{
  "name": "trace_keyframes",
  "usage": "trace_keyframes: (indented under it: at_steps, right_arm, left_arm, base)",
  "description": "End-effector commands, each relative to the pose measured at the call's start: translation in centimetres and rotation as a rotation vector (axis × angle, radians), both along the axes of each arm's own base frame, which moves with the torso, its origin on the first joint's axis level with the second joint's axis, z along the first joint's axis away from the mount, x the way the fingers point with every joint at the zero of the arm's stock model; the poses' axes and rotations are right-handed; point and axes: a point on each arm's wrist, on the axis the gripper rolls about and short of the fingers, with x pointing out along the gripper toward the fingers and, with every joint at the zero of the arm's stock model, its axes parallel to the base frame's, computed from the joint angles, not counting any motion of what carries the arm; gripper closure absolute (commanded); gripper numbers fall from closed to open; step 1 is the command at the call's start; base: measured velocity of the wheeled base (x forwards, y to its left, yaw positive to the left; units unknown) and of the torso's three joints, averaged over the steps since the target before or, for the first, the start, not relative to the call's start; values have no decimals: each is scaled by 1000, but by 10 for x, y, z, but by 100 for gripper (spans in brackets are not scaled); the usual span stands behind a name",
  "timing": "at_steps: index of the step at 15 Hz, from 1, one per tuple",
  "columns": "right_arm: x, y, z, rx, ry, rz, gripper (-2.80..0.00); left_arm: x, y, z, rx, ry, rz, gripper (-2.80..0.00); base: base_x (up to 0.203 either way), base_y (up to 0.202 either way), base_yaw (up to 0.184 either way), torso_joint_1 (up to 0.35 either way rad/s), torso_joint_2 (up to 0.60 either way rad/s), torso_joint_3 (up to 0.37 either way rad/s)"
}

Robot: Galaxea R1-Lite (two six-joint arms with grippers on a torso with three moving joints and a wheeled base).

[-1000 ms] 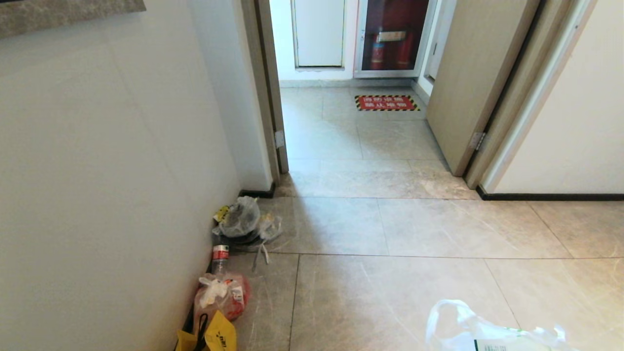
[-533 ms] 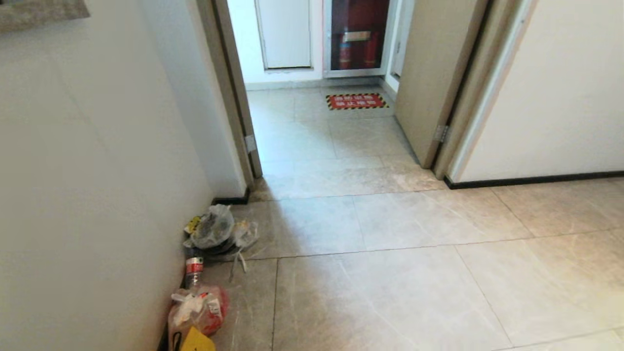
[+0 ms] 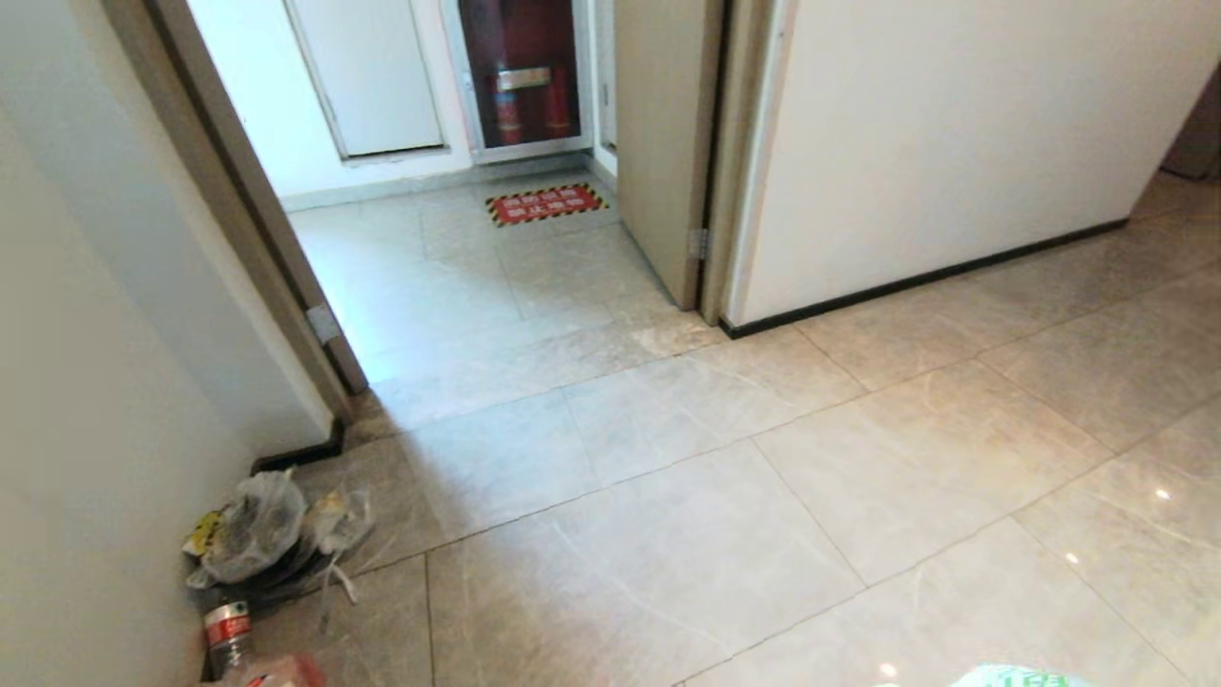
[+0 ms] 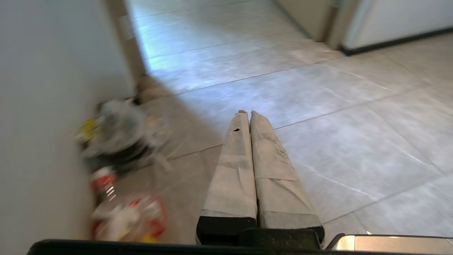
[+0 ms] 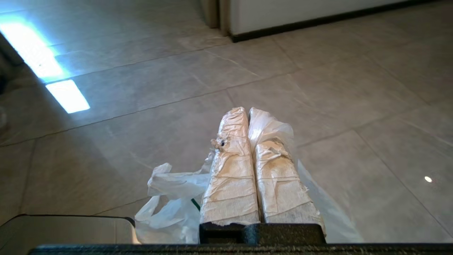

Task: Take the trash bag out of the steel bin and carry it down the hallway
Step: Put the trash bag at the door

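Pinching the thin white plastic of the trash bag (image 5: 177, 202), the right gripper (image 5: 247, 113) has its two taped fingers pressed together on the film, the bag hanging beneath it over the hallway (image 3: 668, 534) tiles; a sliver of the bag shows at the near right edge of the head view. The left gripper (image 4: 247, 114) is pressed together with nothing between its fingers. At the near left, a refuse pile (image 3: 258, 534) and a bottle (image 3: 227, 634) lie against the wall (image 3: 86, 429). An open doorway (image 3: 429, 267) stands far left.
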Motion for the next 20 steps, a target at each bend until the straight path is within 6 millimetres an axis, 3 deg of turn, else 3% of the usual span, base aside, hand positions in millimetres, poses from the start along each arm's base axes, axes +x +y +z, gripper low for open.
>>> trace_keyframes:
  at_steps: [1,20]
  right_arm:
    - [0,0,0,0,2,0,0]
    - [0,0,0,-2,-1,0,0]
  left_arm:
    - [0,0,0,0,0,0,0]
    - [0,0,0,0,0,0,0]
  base:
    - [-3,9,-160,-1,2,2]
    - [0,9,-172,4,1,1]
